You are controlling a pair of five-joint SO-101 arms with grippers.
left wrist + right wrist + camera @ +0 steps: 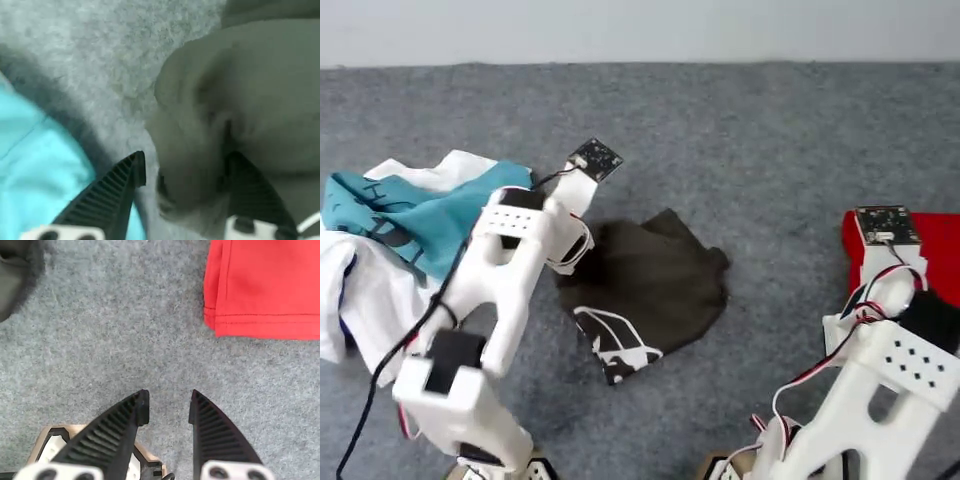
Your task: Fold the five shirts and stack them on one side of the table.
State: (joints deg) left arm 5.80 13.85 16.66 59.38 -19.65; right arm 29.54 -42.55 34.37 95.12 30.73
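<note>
Left gripper (185, 170) straddling dark shirt (260, 90) | grey carpeted table (770, 130) | pale wall (640, 30)

The left gripper (186, 162), black ribbed jaws spread, straddles a bunched dark olive fabric shirt (250, 90) on grey carpet (100, 50), beside a turquoise cloth shirt (35, 165).

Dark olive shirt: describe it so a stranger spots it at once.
On the grey table, look midway between the white and teal pile and the red shirt. The dark olive shirt lies crumpled there, the only dark garment, with a white print.
</note>
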